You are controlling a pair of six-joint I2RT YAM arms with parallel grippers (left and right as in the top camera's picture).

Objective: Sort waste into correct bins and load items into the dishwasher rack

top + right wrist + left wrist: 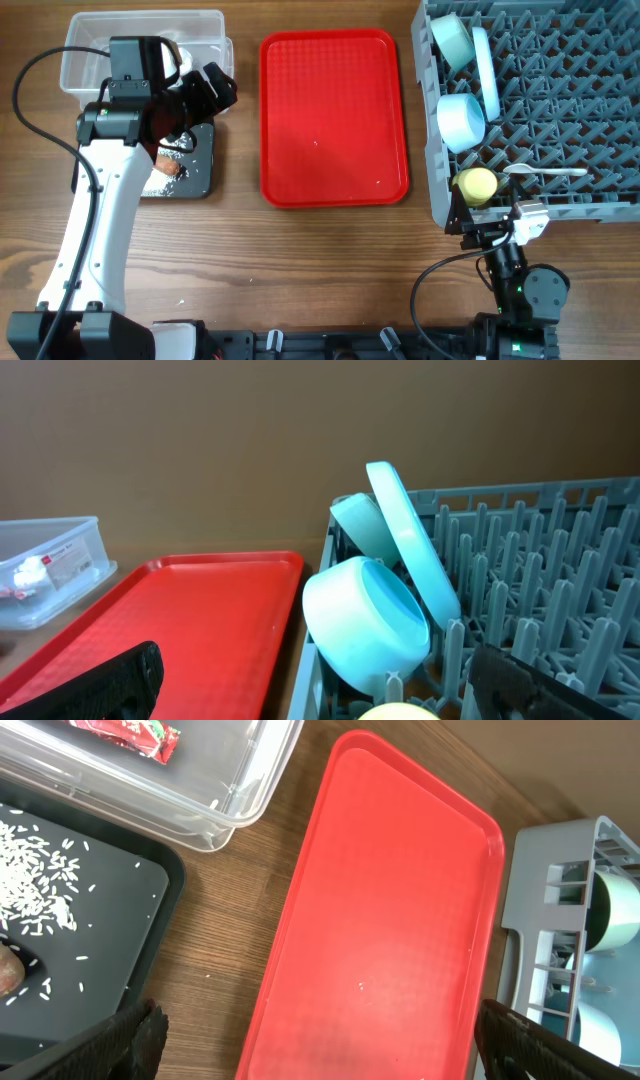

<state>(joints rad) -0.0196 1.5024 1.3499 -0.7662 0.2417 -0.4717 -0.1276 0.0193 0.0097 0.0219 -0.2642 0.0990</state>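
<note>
Both arms are empty-handed right now. The left gripper [320, 1030] is spread wide with nothing between its fingers [130, 1040]. It hangs over the gap where the black tray [200, 175] meets the clear tub. The wrapper [125, 732] is in the clear tub [140, 45] at the far left, and the tub sits right behind the black tray. Rice [35, 880] is scattered on the black tray, and the carrot [170, 170] lies there too, partly under the arm. The red tray is pretty much bare apart from a couple of tiny white specks. Over on the right, the right gripper [315, 680] is also wide open and holding nothing, parked at the near-left corner of the rack [560, 110]. Inside the rack along its left side are two bowls tipped on their sides, one at the back [452, 42] and one nearer [461, 120]. The plate [487, 70] stands on edge just beside them. The cup [476, 185] is in the near corner, and the spoon [545, 173] lies across the pegs next to it.
</note>
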